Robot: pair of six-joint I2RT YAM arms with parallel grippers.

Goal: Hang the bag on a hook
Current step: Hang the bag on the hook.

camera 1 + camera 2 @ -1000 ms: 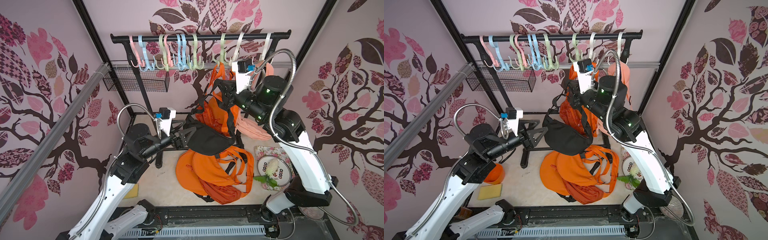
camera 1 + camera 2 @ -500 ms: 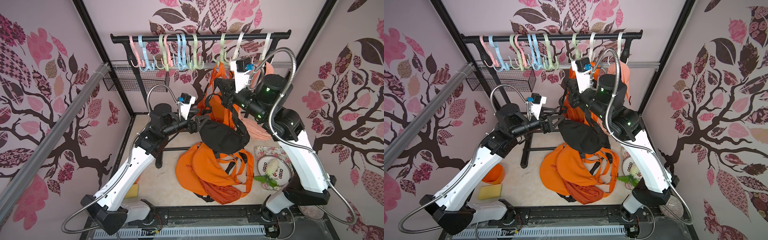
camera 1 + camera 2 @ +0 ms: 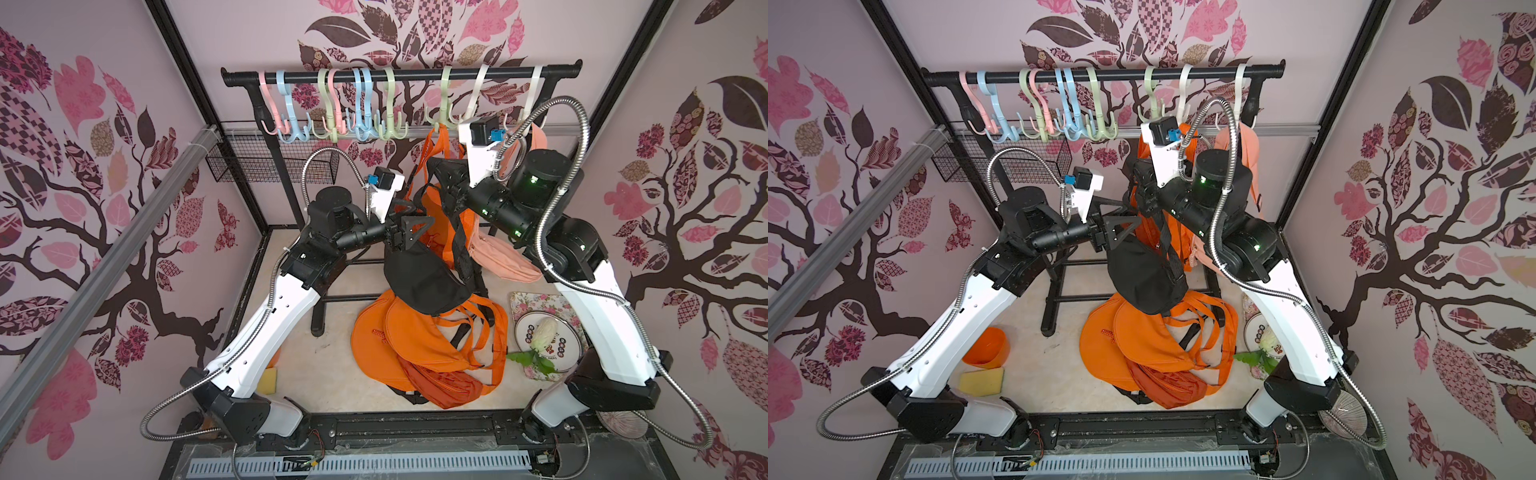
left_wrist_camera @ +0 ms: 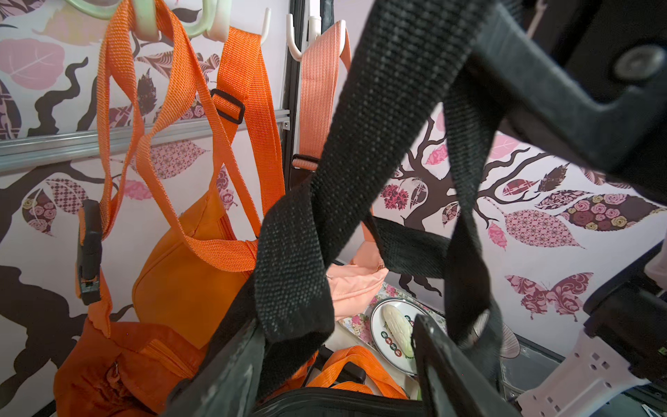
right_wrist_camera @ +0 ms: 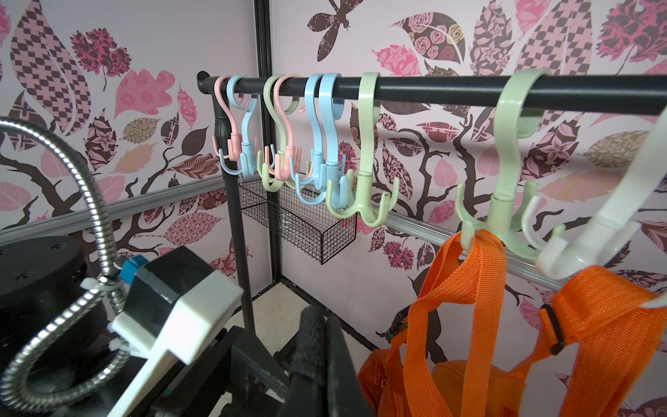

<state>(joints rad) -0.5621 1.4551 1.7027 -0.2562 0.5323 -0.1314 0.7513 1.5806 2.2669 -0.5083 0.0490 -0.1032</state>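
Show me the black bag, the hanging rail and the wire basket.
black bag (image 3: 424, 282): in a top view, on the middle of its pouch.
hanging rail (image 3: 419, 72): in a top view, on bare bar between hooks.
wire basket (image 5: 306, 231): in the right wrist view, on its mesh side.

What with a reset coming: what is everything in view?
black fabric waist bag: one, black, hanging midair
plastic hooks: ten, pastel and white, black metal rail
piled orange fabric bags: several, orange, floor
hung orange fabric bags: count unclear, orange, rail hooks
peach fabric bag: one, peach, white hook
wire basket: one, black, under rail, left
patterned round plate: one, white, floor right
orange plastic cup: one, orange, floor left
yellow sponge: one, yellow, beside cup
left gripper: jaws open
right gripper: jaws shut on black strap
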